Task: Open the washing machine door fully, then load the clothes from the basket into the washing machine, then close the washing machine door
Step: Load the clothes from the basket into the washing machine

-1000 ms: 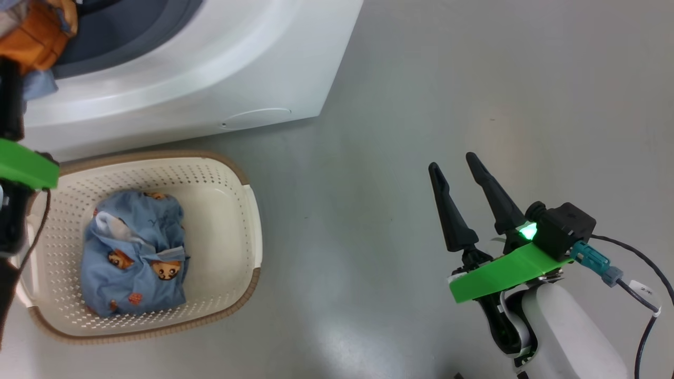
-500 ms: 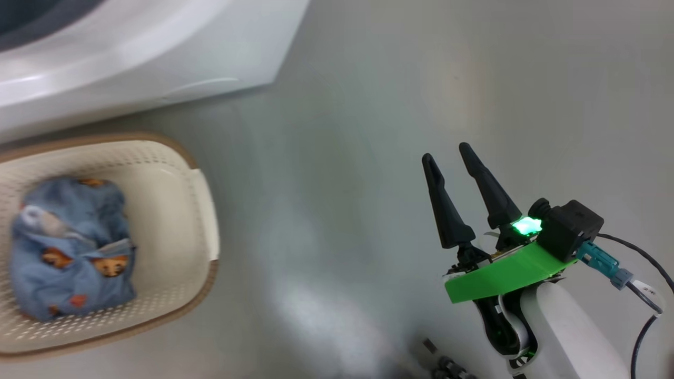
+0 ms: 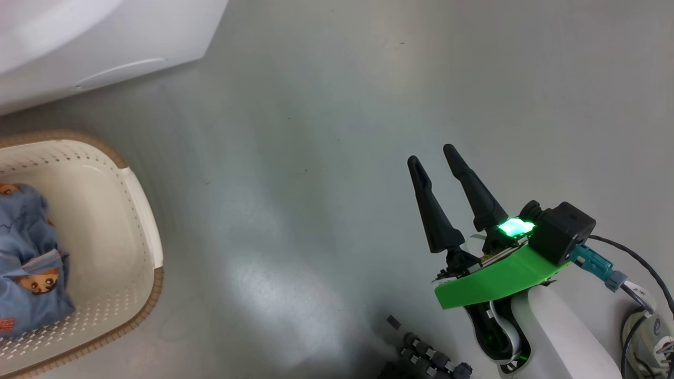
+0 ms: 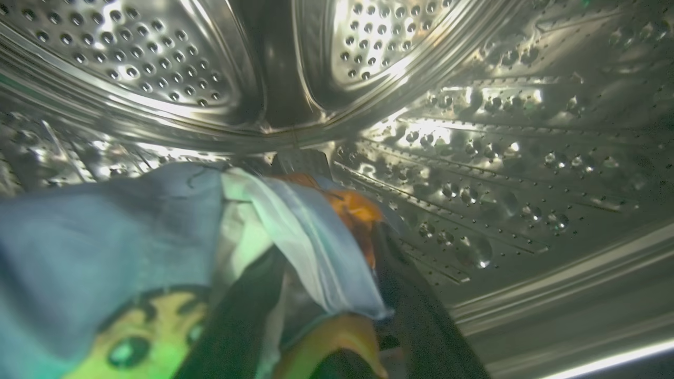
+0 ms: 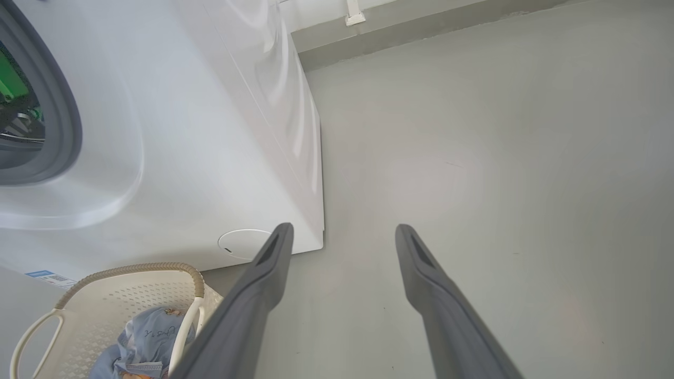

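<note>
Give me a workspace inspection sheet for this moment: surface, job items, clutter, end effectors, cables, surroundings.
Surface: grey floor, bare, with glare.
Job's things: washing machine, grey gasket exposed; basket on the floor beside it, blue garment inside; second garment in the drum.
Clutter: dark ribbed parts at the head view's bottom edge, unidentified.
End effectors: right end effector open, empty, above the floor; left end effector inside the drum, fingers apart, second garment draped over them.
Cables: black cable with teal plug at the right wrist.
Surroundings: wall base behind the washing machine.
</note>
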Controlling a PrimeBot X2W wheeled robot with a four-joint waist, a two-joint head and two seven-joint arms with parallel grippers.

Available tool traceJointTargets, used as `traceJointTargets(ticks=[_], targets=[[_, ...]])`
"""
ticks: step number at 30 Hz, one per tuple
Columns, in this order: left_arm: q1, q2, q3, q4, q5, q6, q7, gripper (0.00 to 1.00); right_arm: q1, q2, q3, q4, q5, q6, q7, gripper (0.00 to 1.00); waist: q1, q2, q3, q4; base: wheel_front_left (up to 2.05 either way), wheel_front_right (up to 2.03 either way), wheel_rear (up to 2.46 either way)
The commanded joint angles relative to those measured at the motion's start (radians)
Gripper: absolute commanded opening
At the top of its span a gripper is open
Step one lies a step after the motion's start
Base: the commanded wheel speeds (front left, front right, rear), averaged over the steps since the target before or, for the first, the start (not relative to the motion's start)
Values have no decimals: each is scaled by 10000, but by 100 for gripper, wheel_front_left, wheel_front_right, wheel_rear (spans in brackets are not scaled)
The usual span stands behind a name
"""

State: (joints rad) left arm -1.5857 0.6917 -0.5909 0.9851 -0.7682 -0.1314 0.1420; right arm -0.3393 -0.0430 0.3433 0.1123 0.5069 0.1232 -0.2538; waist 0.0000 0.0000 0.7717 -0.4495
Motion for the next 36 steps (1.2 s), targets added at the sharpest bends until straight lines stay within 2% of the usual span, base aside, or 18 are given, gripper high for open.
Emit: traceJointTargets(ticks=[1,3,6,19,26,32,36], targets=[[-240,185,69,-119,-145,8,213,100,269,-72,118,-180,91,75,-80,100,0,0,-28,22,0,0,0],[-237,68,-47,-72,-286,8,446,100,250,-72,79,-128,71,75,-80,100,0,0,-121,127,0,0,0],[87,-69,-141,-52,-506,8,230,100,151,-72,32,-42,23,75,-80,100,0,0,-358,310,0,0,0],[3258,-623,-575,-333,-1446,8,-2693,100,-35,-72,-330,754,-509,75,-80,100,0,0,-2226,1207,0,0,0],[4833,-1056,-627,-652,-2003,8,-3755,100,-24,-72,-475,1269,-752,75,-80,100,0,0,-3392,1784,0,0,0],[5760,-1271,-419,-974,-1916,20,-4011,100,48,-72,-613,1582,-900,75,-80,100,0,0,-4099,2116,0,0,0],[6557,-1399,278,-1727,-1605,268,-4032,100,119,-72,-733,1795,-1004,75,-80,100,0,0,-4576,2350,0,0,0]])
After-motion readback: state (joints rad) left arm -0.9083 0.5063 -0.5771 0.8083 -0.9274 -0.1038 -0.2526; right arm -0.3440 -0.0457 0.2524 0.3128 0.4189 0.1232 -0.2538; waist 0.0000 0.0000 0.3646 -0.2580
